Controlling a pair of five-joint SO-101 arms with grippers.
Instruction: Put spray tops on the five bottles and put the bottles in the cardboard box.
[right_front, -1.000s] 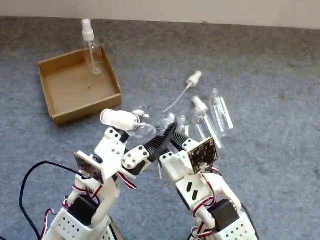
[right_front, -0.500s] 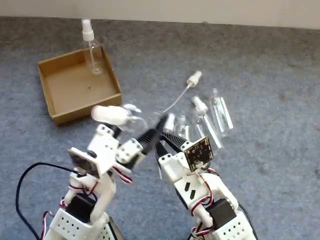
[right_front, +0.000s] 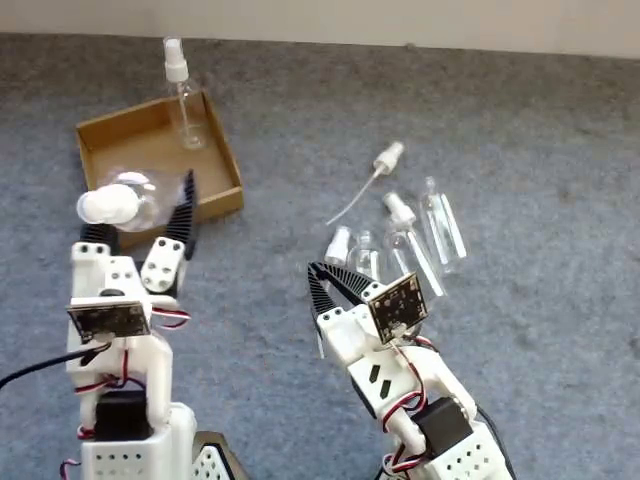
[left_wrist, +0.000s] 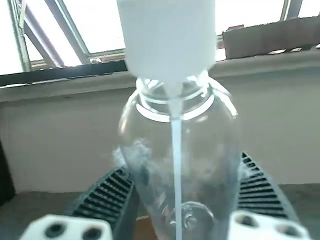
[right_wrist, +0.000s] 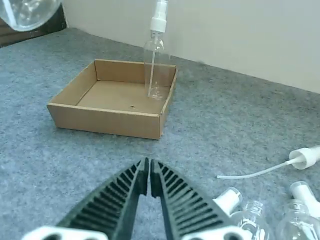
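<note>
1. Held bottle (right_front: 140, 195), clear, sat between the fingers (left_wrist: 107, 195) of the left end effector (right_front: 140, 215), which was clamped on its body. It was raised off the counter (right_front: 520, 130).
2. A white spray top (left_wrist: 167, 35) was on its neck, with the dip tube running down inside.
3. From the high view it hung over the near wall of the cardboard box (right_front: 225, 150), at the left corner.
4. Second bottle (right_front: 185, 110) (right_wrist: 155, 65) stood upright in the box's far corner with its sprayer on. It also showed from the right wrist, against the box's (right_wrist: 105, 120) far wall.
5. Right end effector (right_front: 318, 272) was near the counter middle, well apart from the box. Its jaws were closed to a thin slit and held nothing (right_wrist: 149, 167).
6. Just beyond it, a cluster of clear bottles lay on their sides. The uncapped bottle (right_front: 442, 228) was farthest right, with a capped bottle (right_front: 405, 235) just beside it. Smaller pieces to their left were too jumbled to sort.
7. Loose spray top (right_front: 388, 157) lay past the cluster, its tube trailing toward the box.
</note>
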